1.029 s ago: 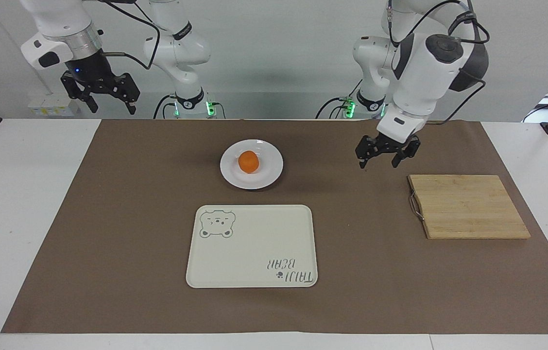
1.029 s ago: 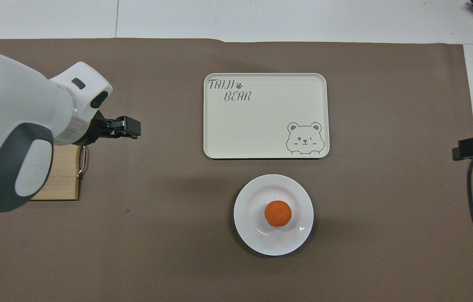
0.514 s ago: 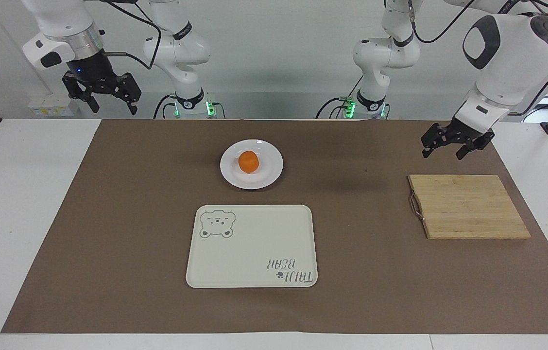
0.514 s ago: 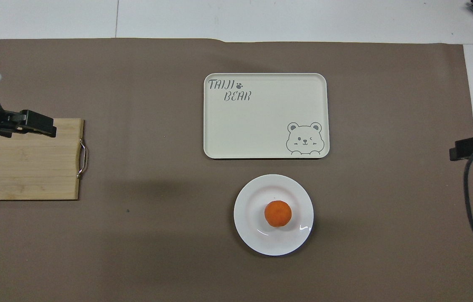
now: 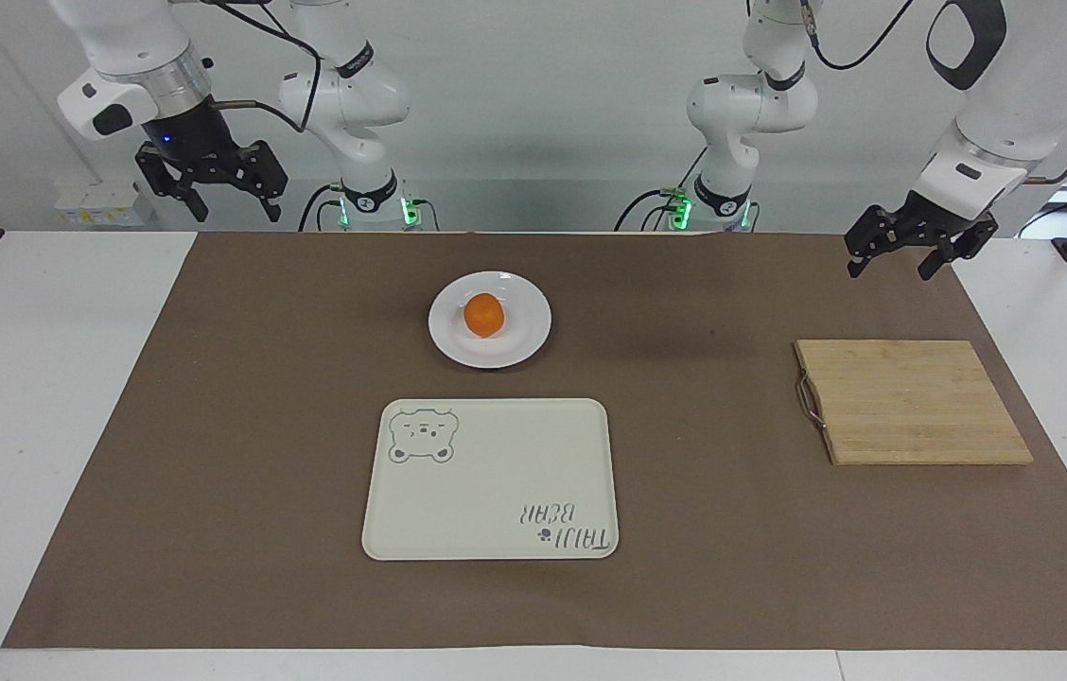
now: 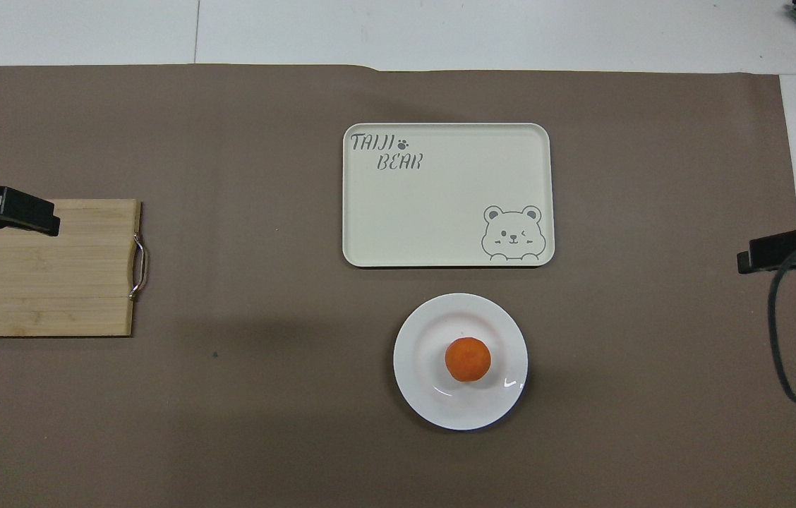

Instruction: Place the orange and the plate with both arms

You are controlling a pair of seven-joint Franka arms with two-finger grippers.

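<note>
The orange (image 5: 484,314) (image 6: 468,359) sits in the middle of the white plate (image 5: 533,333) (image 6: 418,391), which lies on the brown mat, nearer to the robots than the cream tray. My left gripper (image 5: 889,269) (image 6: 22,213) hangs open and holds nothing, up in the air by the cutting board at the left arm's end of the table. My right gripper (image 5: 234,210) (image 6: 773,252) is also open with nothing in it, raised over the table's edge at the right arm's end. Both are well away from the plate.
A cream rectangular tray (image 5: 491,478) (image 6: 440,204) with a bear print lies farther from the robots than the plate. A wooden cutting board (image 5: 912,402) (image 6: 38,275) with a metal handle lies at the left arm's end. A brown mat (image 5: 212,426) covers most of the table.
My left gripper has swung from just past the cutting board's handle out toward the left arm's end and risen. The right gripper has drifted slightly toward the centre. Orange and plate have not moved.
</note>
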